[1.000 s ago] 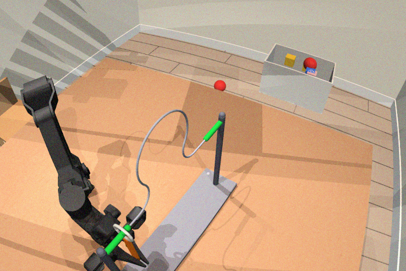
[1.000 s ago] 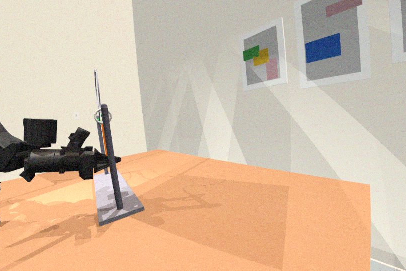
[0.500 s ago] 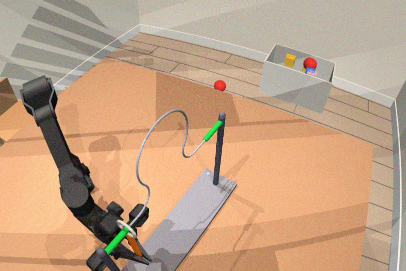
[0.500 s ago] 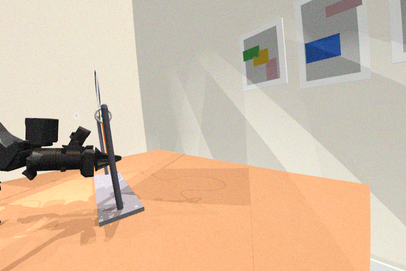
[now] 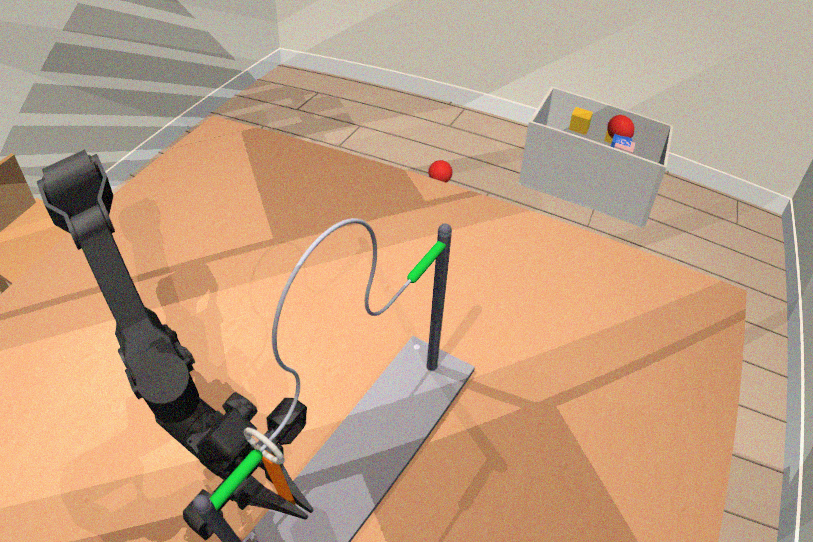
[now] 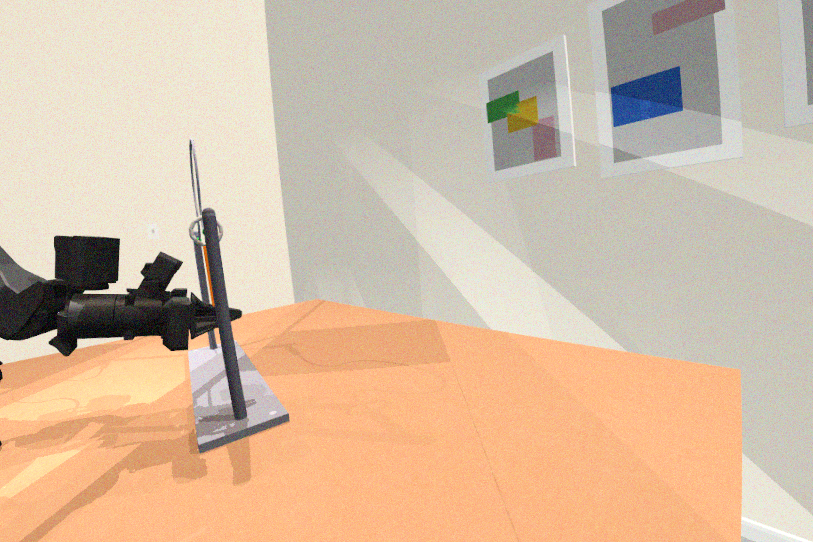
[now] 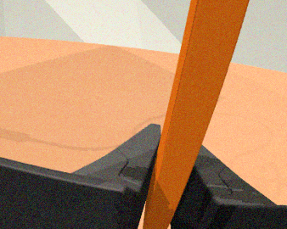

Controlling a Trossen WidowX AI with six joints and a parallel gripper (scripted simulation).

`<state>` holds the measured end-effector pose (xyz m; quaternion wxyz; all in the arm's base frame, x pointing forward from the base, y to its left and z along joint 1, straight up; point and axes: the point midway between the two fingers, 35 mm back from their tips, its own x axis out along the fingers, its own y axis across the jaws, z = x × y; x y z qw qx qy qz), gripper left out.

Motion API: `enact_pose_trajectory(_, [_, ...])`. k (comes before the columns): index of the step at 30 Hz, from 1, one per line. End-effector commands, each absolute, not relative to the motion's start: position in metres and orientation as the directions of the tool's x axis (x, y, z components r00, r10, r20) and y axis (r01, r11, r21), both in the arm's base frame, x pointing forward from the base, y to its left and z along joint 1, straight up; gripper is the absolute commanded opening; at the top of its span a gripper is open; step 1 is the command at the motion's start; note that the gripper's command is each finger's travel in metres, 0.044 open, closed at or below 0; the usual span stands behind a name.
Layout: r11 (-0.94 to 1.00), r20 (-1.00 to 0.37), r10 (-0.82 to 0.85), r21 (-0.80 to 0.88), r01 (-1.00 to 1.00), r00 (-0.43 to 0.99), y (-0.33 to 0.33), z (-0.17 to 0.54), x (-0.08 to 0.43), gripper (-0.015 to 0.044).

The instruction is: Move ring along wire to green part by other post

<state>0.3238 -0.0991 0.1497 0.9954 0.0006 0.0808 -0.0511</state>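
Observation:
My gripper (image 5: pixel 307 511) (image 6: pixel 236 313) (image 7: pixel 164 135) is shut on the orange handle (image 5: pixel 279 480) (image 6: pixel 209 274) (image 7: pixel 199 97), which rises leaning from between the fingers. The pale ring (image 5: pixel 249 435) (image 6: pixel 190 230) is at the handle's top, with the wire through it. It surrounds the wire around the inner end of the near green part (image 5: pixel 234 479), where the grey wire (image 5: pixel 354 221) begins. I cannot tell whether the ring touches the wire. The far green part (image 5: pixel 427 262) joins the far post (image 5: pixel 438 306). The near post (image 5: pixel 225 527) (image 6: pixel 223 313) stands close to the gripper.
The grey wire arches high, then dips before the far green part. A black block (image 5: pixel 287 419) of the arm shows behind the wire; the gap is unclear. The base plate (image 5: pixel 381 415) (image 6: pixel 260 399) lies below. A grey bin (image 5: pixel 589 182) and a red ball (image 5: pixel 440 170) are beyond the table.

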Motion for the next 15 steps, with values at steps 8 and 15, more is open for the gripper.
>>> enact_pose_trajectory(8, [0.994, -0.166, -0.097, 0.036, 0.104, 0.981, -0.084, 0.148, 0.324, -0.015])
enact_pose_trajectory(15, [0.991, -0.166, -0.087, 0.089, 0.103, 0.982, -0.071, 0.148, 0.325, -0.015])
